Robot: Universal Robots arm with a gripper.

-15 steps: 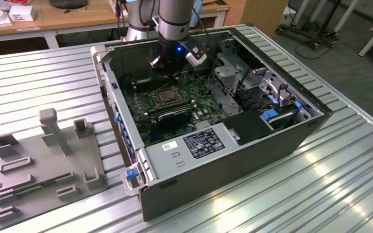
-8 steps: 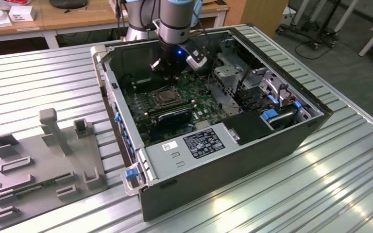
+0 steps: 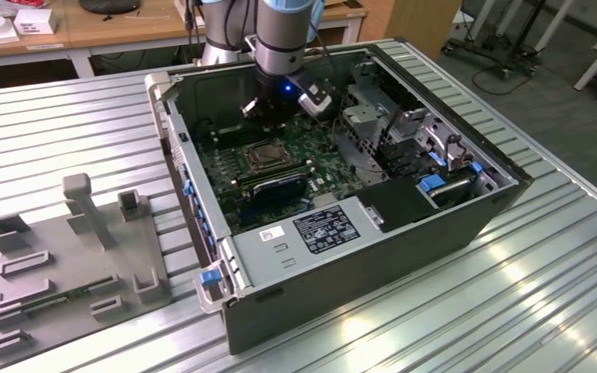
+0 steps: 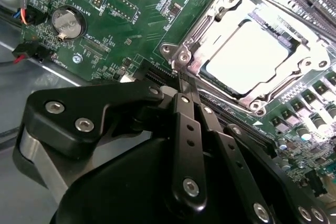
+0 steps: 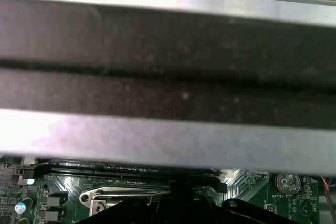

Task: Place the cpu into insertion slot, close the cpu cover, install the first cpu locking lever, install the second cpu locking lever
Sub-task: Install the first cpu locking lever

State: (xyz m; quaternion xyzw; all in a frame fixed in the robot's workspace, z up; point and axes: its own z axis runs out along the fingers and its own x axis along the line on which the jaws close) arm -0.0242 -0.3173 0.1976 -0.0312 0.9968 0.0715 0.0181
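Note:
The cpu (image 4: 247, 51) lies flat in the insertion slot (image 3: 262, 158), its pale metal face showing bright. The silvery cpu cover (image 4: 197, 51) lies down around it, with the chip showing through its window. My gripper (image 4: 181, 80) is shut, its black fingers (image 4: 187, 129) pressed together, and the tips sit at the near corner of the cover frame. In the exterior view the gripper (image 3: 273, 124) hangs inside the open computer case just behind the socket. An edge of the cover (image 5: 121, 195) shows in the first wrist view. How the locking levers stand I cannot tell.
The green board (image 4: 121, 19) carries a coin battery (image 4: 68, 23) and long black memory slots (image 3: 277, 185). Case walls (image 3: 190, 194), a metal drive cage (image 3: 382, 116) and a black box (image 3: 403, 203) hem the board in. A grey fixture tray (image 3: 71, 264) lies at the exterior view's left.

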